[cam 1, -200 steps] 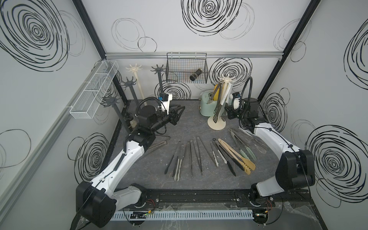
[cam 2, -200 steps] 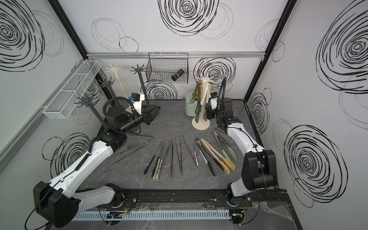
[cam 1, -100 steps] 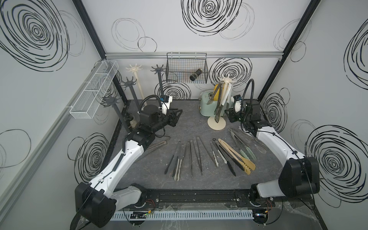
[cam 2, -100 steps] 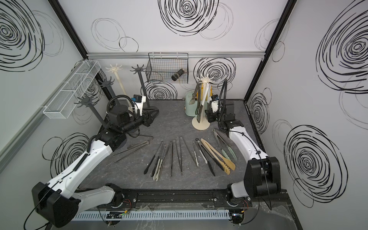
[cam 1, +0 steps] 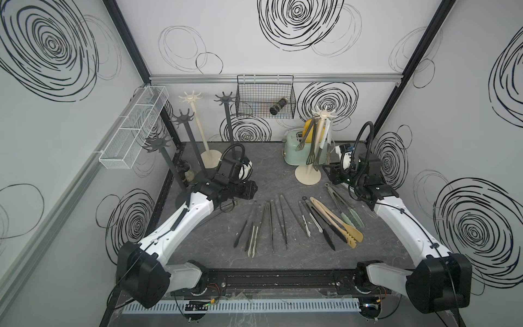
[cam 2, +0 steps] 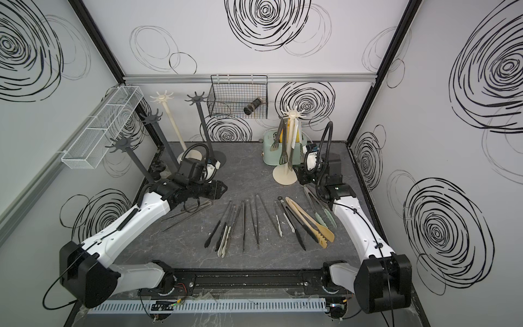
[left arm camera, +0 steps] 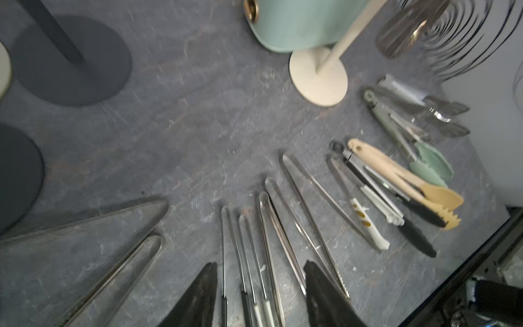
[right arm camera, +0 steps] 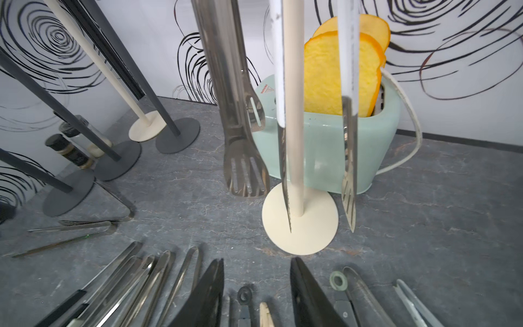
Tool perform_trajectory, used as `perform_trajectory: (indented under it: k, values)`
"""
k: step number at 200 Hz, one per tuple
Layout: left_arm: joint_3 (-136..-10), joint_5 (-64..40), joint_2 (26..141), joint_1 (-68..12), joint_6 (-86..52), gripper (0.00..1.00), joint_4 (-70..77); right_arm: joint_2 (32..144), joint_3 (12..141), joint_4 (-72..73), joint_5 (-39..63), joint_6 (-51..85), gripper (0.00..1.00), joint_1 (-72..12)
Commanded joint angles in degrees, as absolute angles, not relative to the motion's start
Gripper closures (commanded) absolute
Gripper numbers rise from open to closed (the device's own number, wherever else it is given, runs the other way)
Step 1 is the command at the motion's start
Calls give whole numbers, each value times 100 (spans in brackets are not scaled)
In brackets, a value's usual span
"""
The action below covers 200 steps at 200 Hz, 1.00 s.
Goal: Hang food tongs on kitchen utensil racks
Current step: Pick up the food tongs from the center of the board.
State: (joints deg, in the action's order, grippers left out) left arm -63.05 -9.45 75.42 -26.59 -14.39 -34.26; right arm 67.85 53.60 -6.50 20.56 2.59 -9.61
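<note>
Nearest me, a fan of tongs (cam 1: 252, 240) lies flat on the dark surface (cam 1: 277, 175), tips toward me and hinge ends away. Black, steel and white-tipped pairs are in the middle, with a wooden pair (cam 1: 334, 219) right of them. A pale green pair (cam 1: 352, 219) lies just beyond that, beside my right arm (cam 1: 396, 220). Two more steel pairs (cam 2: 185, 212) lie partly under my left arm (cam 2: 127, 226).

My left pincer (left arm camera: 260, 264) hangs above the hinge ends on the fan's left side. From its wrist camera I see the two fingers (left arm camera: 198, 300) standing apart with nothing between them, only tongs lying on the surface below. My right pincer (right arm camera: 257, 260) hovers well above the table beside the hanging tongs of the cream rack (cam 1: 307, 178), over the hinge ends at the fan's right side, its fingers likewise apart and empty.

That cream rack stands right of centre. A few tongs hang from its crown alongside the pole: a slotted steel pair (right arm camera: 243, 167) and white-handled ones (right arm camera: 346, 56). Just behind it is a pale green toaster (cam 1: 290, 148) with two yellow bread slices (right arm camera: 325, 82) standing in it.

Further back on the left, four more racks (cam 1: 210, 160) stand close together, three dark grey and one cream, with small jars (right arm camera: 72, 154) near their feet. On the back wall hangs a black wire basket (cam 1: 254, 99) with a dark jar (cam 1: 278, 105) lying in it. A white mesh tray (cam 1: 133, 133) is fixed to the left wall.
</note>
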Motion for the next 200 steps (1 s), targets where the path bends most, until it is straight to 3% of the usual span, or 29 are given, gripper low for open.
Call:
perform_trajectory:
  k: [1, 103, 200]
  values:
    - [-6018, -680, 7816, -2839, -1485, 45, -4102, 6567, 5261, -769, 2306, 496, 56, -1076]
    - [-5445, -187, 8723, -3068, -1718, 45, -4210, 6217, 5011, -935, 2390, 382, 52, -1129]
    - [-5272, 28, 9484, -3207, -2010, 55, -3939, 6117, 4811, -821, 2379, 246, 52, -1107]
